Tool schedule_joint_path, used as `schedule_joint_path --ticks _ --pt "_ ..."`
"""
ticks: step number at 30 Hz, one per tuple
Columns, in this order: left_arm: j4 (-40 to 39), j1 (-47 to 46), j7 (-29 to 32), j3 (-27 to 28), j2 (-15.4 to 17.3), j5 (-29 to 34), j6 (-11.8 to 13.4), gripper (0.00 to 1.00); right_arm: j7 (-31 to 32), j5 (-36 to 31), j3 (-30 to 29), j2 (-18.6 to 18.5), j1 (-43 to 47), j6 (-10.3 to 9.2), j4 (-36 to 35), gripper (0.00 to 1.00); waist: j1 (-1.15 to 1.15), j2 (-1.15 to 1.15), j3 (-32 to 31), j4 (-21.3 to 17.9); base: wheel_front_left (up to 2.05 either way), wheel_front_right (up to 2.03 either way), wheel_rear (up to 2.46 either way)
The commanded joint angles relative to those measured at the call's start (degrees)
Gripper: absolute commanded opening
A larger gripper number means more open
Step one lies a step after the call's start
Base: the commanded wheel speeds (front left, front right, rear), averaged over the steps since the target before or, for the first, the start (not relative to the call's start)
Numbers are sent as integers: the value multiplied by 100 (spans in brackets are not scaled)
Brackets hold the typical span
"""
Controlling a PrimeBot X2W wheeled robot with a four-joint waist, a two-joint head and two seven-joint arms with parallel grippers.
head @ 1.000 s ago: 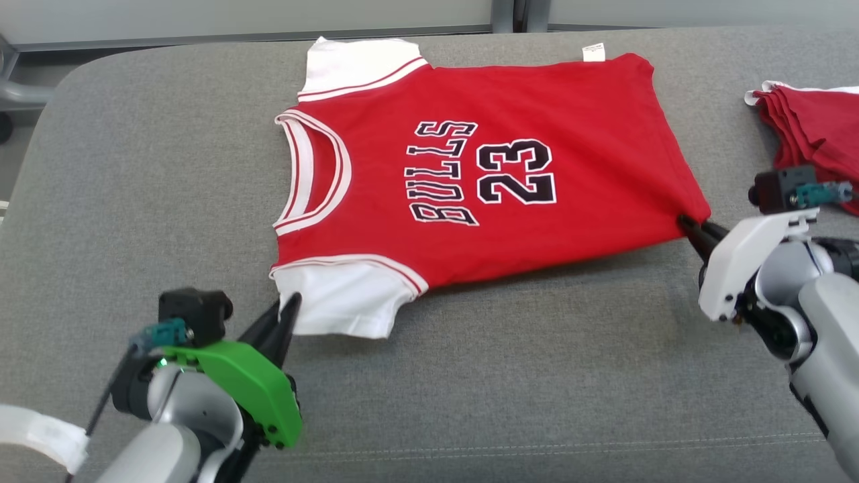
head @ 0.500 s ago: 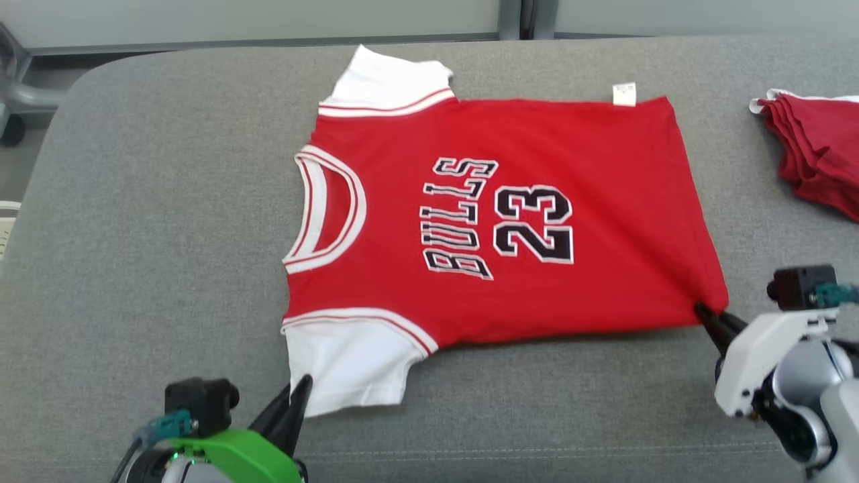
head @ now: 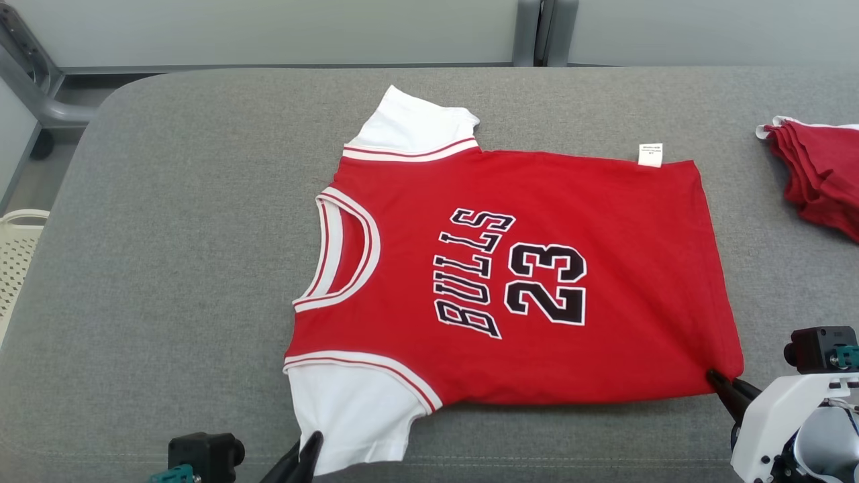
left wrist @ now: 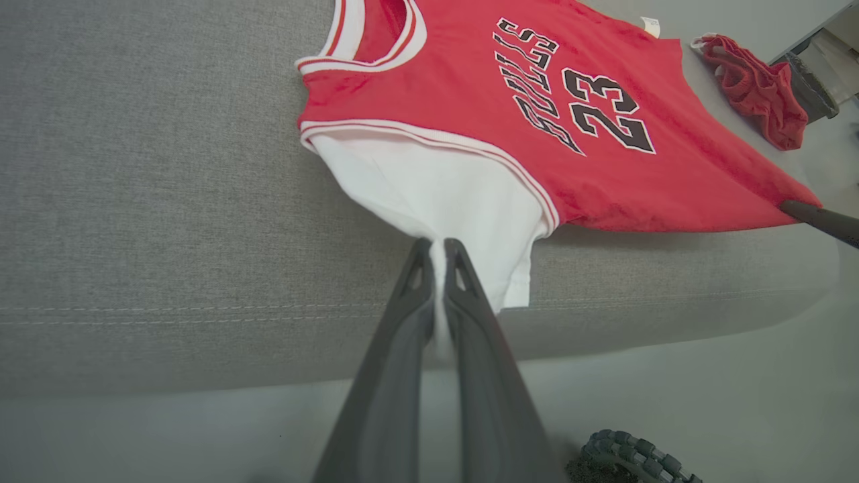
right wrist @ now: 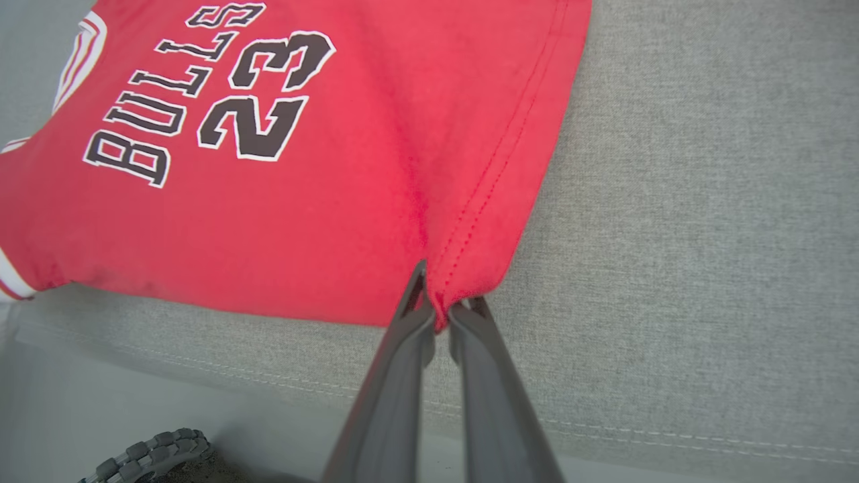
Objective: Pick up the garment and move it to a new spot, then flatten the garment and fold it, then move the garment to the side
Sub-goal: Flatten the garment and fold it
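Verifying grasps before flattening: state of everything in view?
garment: spread face-up, unfolded, on the grey table.
left gripper: jaws shut on its white sleeve.
right gripper: jaws shut on its red hem corner.
darker red cloth: bunched at the table's right, untouched.

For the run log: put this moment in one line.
left tool: shut on white sleeve of red lettered jersey | right tool: shut on its hem corner | jersey: spread on grey fabric surface
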Motion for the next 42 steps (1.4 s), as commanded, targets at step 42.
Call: schedule_joint_path --ticks 42 --pt "2005 -2565 426 -182 -705 125 -809 0 1753 525 -95 -162 -1720 -1 1060 0 0 0 350 -122 0 0 0"
